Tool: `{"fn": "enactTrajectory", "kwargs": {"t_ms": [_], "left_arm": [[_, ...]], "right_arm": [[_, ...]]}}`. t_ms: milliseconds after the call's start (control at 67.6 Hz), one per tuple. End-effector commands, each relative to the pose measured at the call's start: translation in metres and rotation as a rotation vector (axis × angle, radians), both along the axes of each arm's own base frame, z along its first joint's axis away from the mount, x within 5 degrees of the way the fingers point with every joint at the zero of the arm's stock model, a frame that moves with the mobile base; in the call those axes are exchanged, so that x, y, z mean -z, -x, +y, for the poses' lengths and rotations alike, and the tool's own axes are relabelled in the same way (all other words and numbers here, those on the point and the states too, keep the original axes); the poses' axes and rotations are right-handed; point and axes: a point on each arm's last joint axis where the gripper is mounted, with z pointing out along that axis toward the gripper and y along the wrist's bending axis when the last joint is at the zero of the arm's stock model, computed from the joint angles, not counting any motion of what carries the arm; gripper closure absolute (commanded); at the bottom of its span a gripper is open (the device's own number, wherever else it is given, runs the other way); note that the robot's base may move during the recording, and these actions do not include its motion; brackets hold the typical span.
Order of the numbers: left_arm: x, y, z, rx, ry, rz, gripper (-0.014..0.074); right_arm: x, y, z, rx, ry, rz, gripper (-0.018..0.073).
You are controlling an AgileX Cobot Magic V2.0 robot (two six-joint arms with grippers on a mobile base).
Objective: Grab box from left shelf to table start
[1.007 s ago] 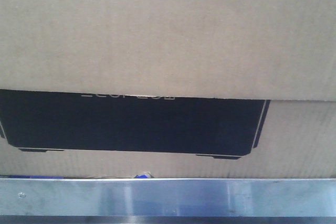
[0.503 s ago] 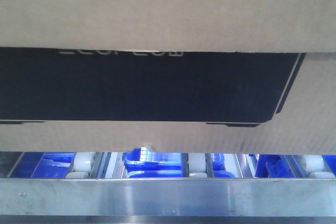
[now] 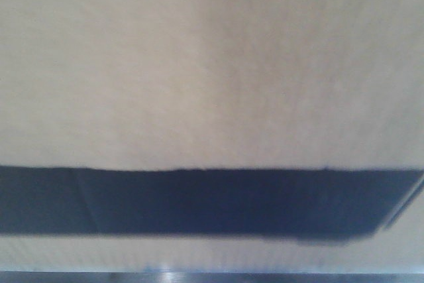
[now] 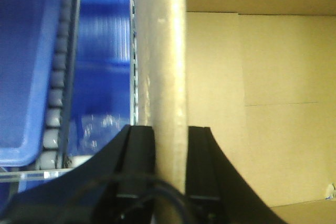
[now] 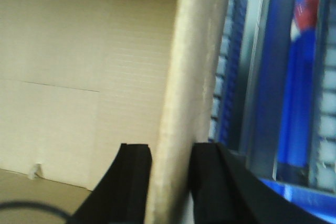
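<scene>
Brown cardboard fills the blurred front view: the box (image 3: 212, 64), its black panel (image 3: 199, 203) a band low in frame above a thin grey strip (image 3: 165, 276). The left gripper (image 4: 169, 128) straddles one side wall, one black finger inside and one outside, pinched on the board. The right gripper (image 5: 170, 146) clamps the opposite wall likewise. Outside both walls, blue bins (image 4: 31, 66) and roller tracks (image 4: 55, 108) crowd close. The box's inside lies open.

Blurred box (image 3: 212, 64) fills frame; black panel (image 3: 199, 203) crosses lower part; shelf edge (image 3: 165, 277) at bottom.
</scene>
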Motion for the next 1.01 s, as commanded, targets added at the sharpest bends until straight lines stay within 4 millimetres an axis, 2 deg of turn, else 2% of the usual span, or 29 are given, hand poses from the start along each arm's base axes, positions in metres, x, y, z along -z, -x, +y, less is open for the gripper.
{"fn": "enactTrajectory", "kwargs": {"t_ms": [0,207,385,533,873,992], "left_arm": [[-0.022,0.017,-0.005,0.051,0.12,-0.196,0.0689],[-0.018,0.048,0.0,0.06,0.12,-0.236,0.0689],[-0.013,0.067,0.002,0.067,0.116,-0.246,0.0689],[-0.011,0.074,0.003,0.071,0.116,-0.25,0.0689],[-0.012,0.074,0.003,0.075,0.123,-0.257,0.0689],[-0.014,0.079,0.001,0.105,0.127,-0.282,0.0689]], "right_arm": [[-0.024,0.004,0.006,-0.018,-0.114,-0.179,0.0492],[-0.024,0.016,0.008,-0.052,-0.132,-0.17,0.0492],[-0.025,0.031,0.008,-0.065,-0.136,-0.195,0.0492],[-0.027,0.038,0.008,-0.068,-0.138,-0.215,0.0492],[-0.027,0.042,0.007,-0.07,-0.138,-0.225,0.0492],[-0.029,0.051,0.007,-0.071,-0.14,-0.258,0.0492]]}}
